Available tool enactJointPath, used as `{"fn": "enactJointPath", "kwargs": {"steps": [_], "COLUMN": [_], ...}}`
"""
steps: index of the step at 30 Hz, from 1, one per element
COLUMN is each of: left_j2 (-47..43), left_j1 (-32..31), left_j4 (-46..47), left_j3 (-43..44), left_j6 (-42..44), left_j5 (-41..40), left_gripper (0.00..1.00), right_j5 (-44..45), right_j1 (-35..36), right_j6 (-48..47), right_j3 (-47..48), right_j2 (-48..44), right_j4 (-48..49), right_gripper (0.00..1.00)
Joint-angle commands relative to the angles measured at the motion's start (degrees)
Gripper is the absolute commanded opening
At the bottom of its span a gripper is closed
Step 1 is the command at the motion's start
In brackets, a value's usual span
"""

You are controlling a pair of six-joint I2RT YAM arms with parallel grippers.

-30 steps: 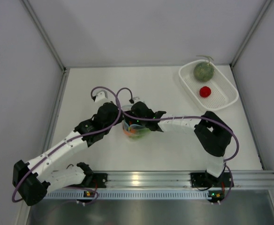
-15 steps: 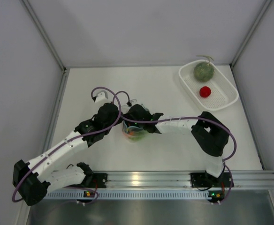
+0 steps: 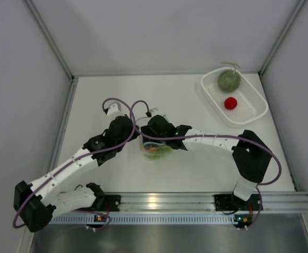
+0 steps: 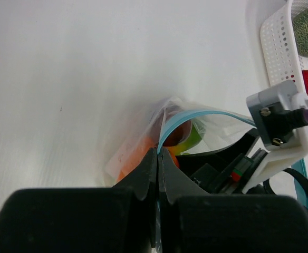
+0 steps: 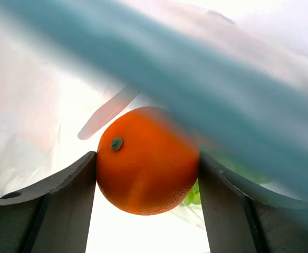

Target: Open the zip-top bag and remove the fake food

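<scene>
The clear zip-top bag (image 3: 155,149) lies at the table's middle, its light blue zip strip (image 4: 193,114) arched open. My left gripper (image 4: 159,152) is shut on the bag's blue strip edge. My right gripper (image 5: 146,174) is inside the bag's mouth, shut on an orange ball (image 5: 146,161) with a small green stem dot. Green and orange pieces (image 4: 188,138) show through the plastic. The grey-green melon (image 3: 229,80) and a red ball (image 3: 230,103) lie in the white perforated basket (image 3: 251,113) at the back right.
Grey walls close in the table on the left, back and right. A metal rail (image 3: 170,203) with both arm bases runs along the near edge. Purple cables (image 3: 123,105) loop above the two wrists.
The right arm has stretched out, its elbow moving right, while its gripper stays in the bag. The bag has shifted slightly. The left gripper holds its place.
</scene>
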Motion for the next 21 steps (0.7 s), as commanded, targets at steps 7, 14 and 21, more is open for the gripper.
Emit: {"fn": "enactJointPath", "kwargs": {"steps": [7,14,21], "left_j2": [-2.31,-3.46,-4.51], "left_j1": [0.12,0.12,0.12], "left_j4": [1.85,1.85,1.41], "left_j3": [0.05,0.84,0.75], "left_j6": [0.79,2.55,3.25], "left_j5": [1.34,2.84,2.23], "left_gripper": [0.0,0.0,0.0], "right_j5": [3.8,3.88,3.71], "right_j1": [1.15,1.15,0.98], "right_j6": [-4.66,-6.94,-9.67], "right_j3": [5.84,9.53,14.02], "right_j2": [-9.1,-10.25,-12.35], "right_j4": [-3.58,-6.3,-9.03], "right_gripper": [0.52,0.52,0.52]}}
